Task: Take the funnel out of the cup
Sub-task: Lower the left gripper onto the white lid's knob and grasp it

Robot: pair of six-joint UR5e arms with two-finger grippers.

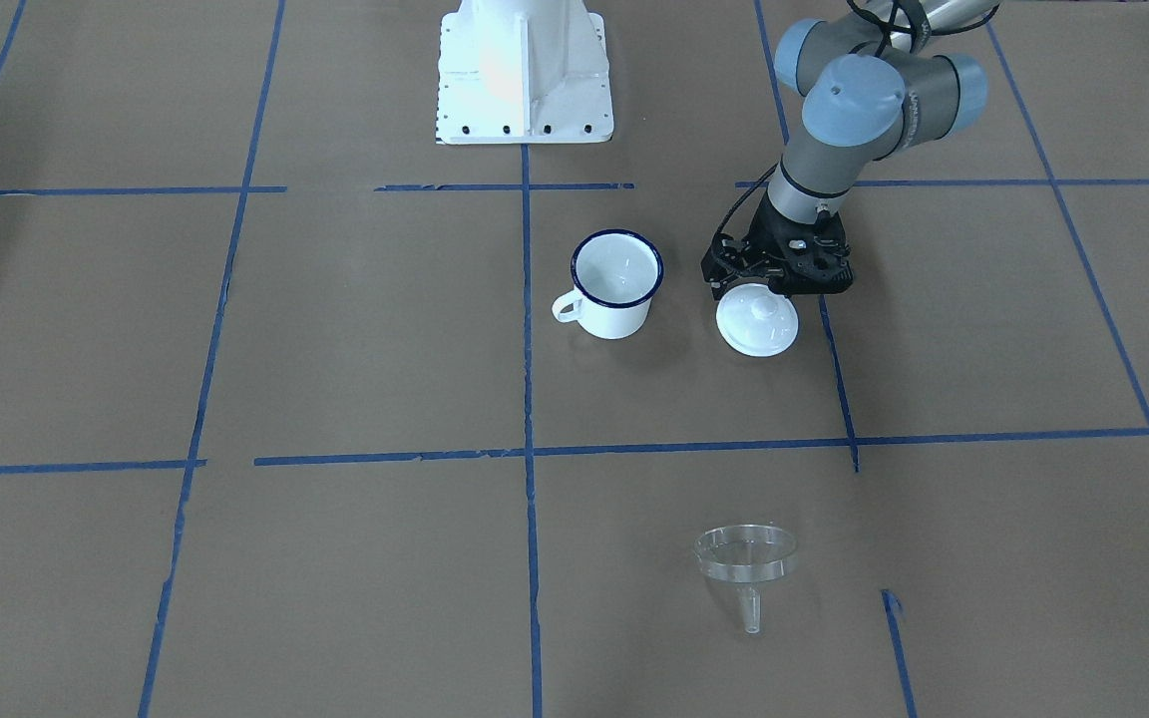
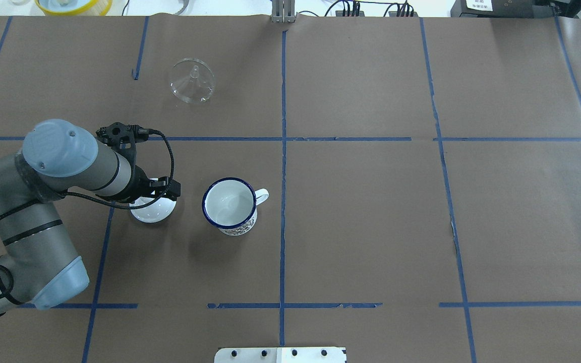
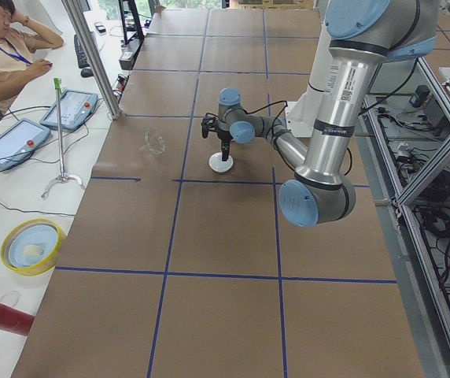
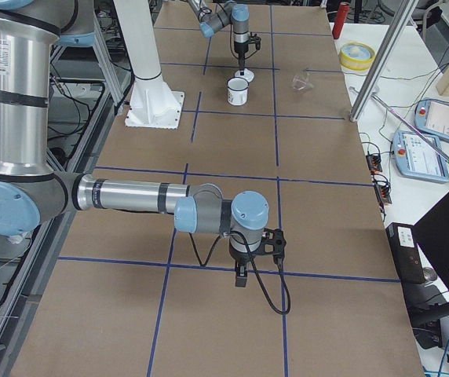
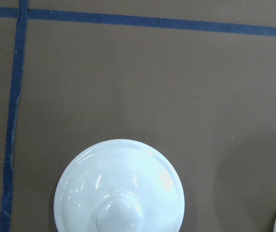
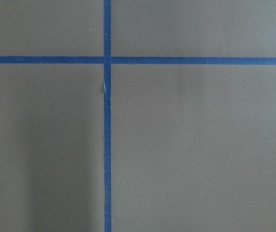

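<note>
The clear funnel (image 1: 746,563) lies on its side on the brown table, far from the cup; it also shows in the overhead view (image 2: 192,80). The cup (image 1: 616,284), a white mug with a dark blue rim, stands upright and empty (image 2: 230,204). My left gripper (image 1: 774,287) hangs just over a round white lid (image 1: 757,319) beside the cup, holding nothing; its fingers are wide open. The left wrist view shows the lid, blue tape and the edge of something else white. My right gripper (image 4: 241,276) hangs over bare table far from all of this; I cannot tell whether it is open or shut.
The robot's white base (image 1: 525,75) stands behind the cup. Blue tape lines (image 2: 283,151) cross the table. A person (image 3: 5,47) sits at a side bench with tablets. A yellow bowl (image 3: 32,246) and a red tube (image 3: 3,316) lie off the table's edge.
</note>
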